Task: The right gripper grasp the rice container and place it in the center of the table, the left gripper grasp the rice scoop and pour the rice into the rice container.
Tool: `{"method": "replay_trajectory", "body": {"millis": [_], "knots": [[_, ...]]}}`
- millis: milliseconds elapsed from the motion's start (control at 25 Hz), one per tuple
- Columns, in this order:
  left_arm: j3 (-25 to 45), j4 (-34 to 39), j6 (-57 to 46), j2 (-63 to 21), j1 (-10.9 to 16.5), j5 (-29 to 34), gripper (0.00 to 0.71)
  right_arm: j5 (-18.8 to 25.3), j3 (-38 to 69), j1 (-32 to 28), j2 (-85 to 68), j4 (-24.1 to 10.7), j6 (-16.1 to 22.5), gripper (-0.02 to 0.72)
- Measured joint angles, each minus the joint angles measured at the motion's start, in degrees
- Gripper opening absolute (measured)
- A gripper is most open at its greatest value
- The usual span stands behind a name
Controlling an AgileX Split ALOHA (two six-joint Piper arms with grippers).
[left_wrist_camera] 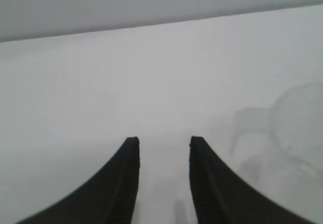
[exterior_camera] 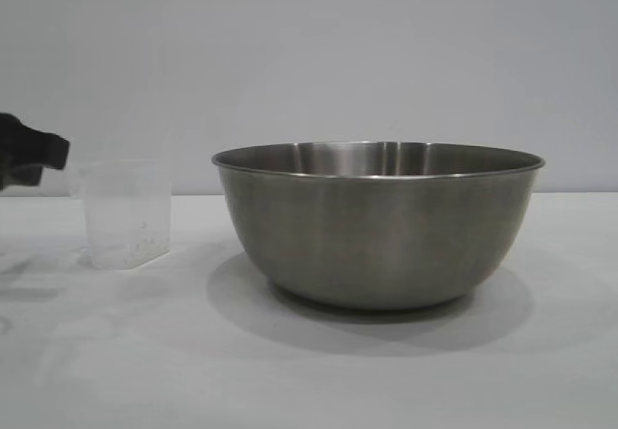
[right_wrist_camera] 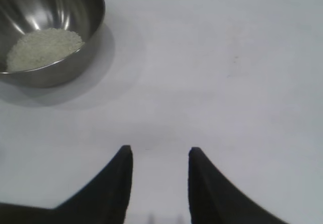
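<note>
The stainless-steel mixing bowl (exterior_camera: 379,224) stands upright on the white worktop (exterior_camera: 309,371) with a pale mound of rice (right_wrist_camera: 44,47) lying in its bottom. Beside the bowl, a little apart, the translucent measuring cup (exterior_camera: 126,214) stands upright, only a few grains left in its base. The left end effector (left_wrist_camera: 161,148) sits just beyond the cup on the side away from the bowl, fingers parted and holding nothing — the right end effector (right_wrist_camera: 157,156) hovers well clear of the bowl, likewise parted and empty.

The rice container (right_wrist_camera: 55,57) sat at the frame's upper left on the table (right_wrist_camera: 227,82), a pale mound of rice (right_wrist_camera: 43,47) inside. The right gripper (right_wrist_camera: 158,156) occupied the bottom centre, its fingers (right_wrist_camera: 121,183) apart over bare surface.
</note>
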Motion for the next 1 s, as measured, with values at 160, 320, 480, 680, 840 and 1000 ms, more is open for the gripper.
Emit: {"method": "replay_trajectory", "body": {"millis": [160, 320, 480, 680, 840, 1000], "knots": [[0.07, 7.48, -7.57, -0.26, 8.10, 0.00, 0.197, 0.00, 0.00, 0.00, 0.00, 0.00, 0.00, 0.260], [0.07, 15.03, -13.61, -0.35, 14.26, 0.00, 0.197, 0.00, 0.00, 0.00, 0.00, 0.00, 0.00, 0.260], [-0.04, 18.83, -15.07, -0.72, 15.79, 0.00, 0.197, 0.00, 0.00, 0.00, 0.00, 0.00, 0.00, 0.260], [-0.04, 24.48, -12.10, -6.51, 15.93, 0.00, 0.197, 0.00, 0.00, 0.00, 0.00, 0.00, 0.00, 0.260], [-0.04, 25.41, -11.85, -16.73, 15.93, 3.96, 0.225, 0.00, 0.00, 0.00, 0.00, 0.00, 0.00, 0.260], [0.06, 27.20, -9.09, -31.39, 15.93, 17.38, 0.225, 0.00, 0.00, 0.00, -1.50, 0.00, 0.00, 0.260]]}}
